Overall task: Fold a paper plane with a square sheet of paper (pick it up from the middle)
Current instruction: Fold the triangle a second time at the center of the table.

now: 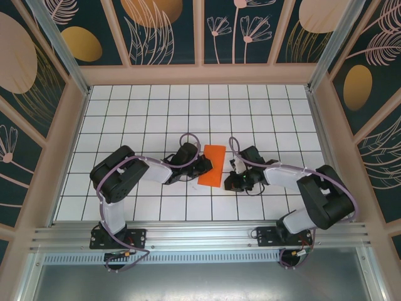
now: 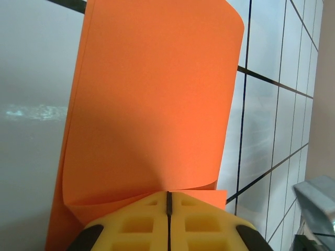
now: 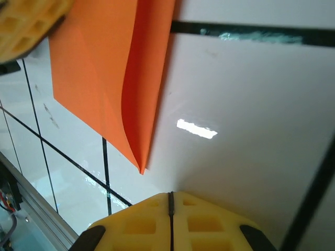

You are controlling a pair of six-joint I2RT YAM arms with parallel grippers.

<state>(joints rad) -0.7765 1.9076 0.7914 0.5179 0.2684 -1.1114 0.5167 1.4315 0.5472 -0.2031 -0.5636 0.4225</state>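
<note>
White tiled table (image 1: 125, 119), and the square sheet of paper (image 1: 212, 165) lies mid-table between the two arms, already creased narrower, with its top layer curling up a bit. The left gripper (image 2: 168, 196) is closed, tips right against the paper's edge; can't tell if it's actually pinching anything. The right gripper (image 3: 171, 196) is closed too, holding nothing, over bare tile just beside the paper's corner.

One orange paper sheet (image 1: 212, 165); two end effectors (image 1: 205, 164) (image 1: 233, 173)

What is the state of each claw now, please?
Left claw: closed against the paper; a pinch cannot be told.
Right claw: closed, holding nothing.
</note>
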